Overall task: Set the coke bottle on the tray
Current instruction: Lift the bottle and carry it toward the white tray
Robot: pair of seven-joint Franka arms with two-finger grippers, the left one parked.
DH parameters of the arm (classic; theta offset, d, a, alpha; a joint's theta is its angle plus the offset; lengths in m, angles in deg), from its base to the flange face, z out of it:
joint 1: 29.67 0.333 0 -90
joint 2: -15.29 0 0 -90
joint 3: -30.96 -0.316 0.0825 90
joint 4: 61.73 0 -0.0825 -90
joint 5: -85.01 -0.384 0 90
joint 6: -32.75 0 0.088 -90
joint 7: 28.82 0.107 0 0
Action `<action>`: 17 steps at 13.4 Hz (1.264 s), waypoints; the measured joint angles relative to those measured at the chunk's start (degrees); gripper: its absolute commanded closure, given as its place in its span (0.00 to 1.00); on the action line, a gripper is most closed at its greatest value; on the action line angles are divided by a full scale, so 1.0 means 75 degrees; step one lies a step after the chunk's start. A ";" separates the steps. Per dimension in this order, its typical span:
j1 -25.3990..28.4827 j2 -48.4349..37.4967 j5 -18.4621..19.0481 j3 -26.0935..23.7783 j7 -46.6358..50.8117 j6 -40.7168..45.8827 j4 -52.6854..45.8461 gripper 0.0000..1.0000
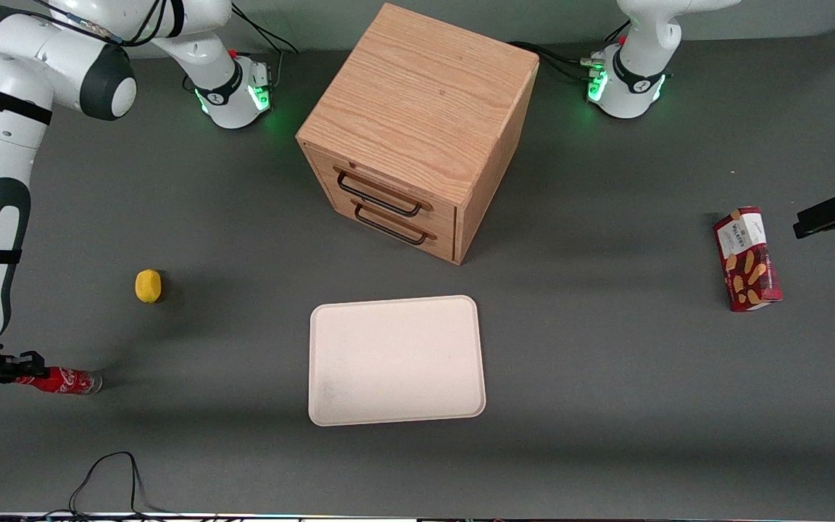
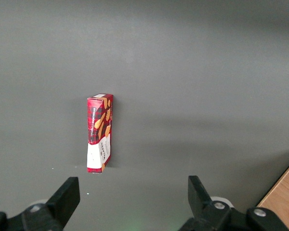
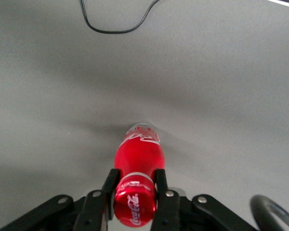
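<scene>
Two black fingers (image 3: 109,185) of the claw (image 1: 17,375) press against the neck of the coke bottle (image 1: 62,380), one on each side just below the red cap, so the claw is clamped on it. At the lower left edge of the front frame the bottle stands upright on the dark grey counter (image 1: 606,362), cap end inside the claw and silvery base at the bottom. The wrist camera looks along the bottle (image 3: 137,168) from the cap end, with the white script on its red body.

Bare counter lies between the bottle and the tray (image 1: 396,360), which sits flat in the lower middle of the front frame, well apart from the claw. A lemon (image 1: 148,286) rests on the counter farther from the front camera than the bottle, off the straight line to the tray. A wooden drawer cabinet (image 1: 417,130) with two dark handles stands in the upper middle, farther from the camera than the tray. A red biscuit box (image 1: 747,259) lies toward the parked arm's end of the counter. A black cable (image 1: 109,471) loops on the counter near the lower left edge, nearer the camera than the bottle.
</scene>
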 measured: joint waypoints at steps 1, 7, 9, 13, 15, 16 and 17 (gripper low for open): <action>0.0038 -0.0057 0.0000 0.0012 0.0000 0.0109 -0.0067 0.98; 0.0634 -0.1377 0.0805 0.0477 0.0612 0.2554 -0.0572 0.98; 0.0730 -0.1962 0.1502 0.0055 0.1269 0.3590 -0.0987 0.98; 0.0807 -0.2824 0.2603 -0.1636 0.2489 0.4574 -0.1582 0.97; 0.0814 -0.3054 0.2903 -0.2552 0.3190 0.4633 -0.1600 0.97; 0.0802 -0.3100 0.3024 -0.3083 0.3710 0.4636 -0.1601 0.97; 0.0804 -0.3106 0.3131 -0.3629 0.4313 0.4630 -0.1603 0.97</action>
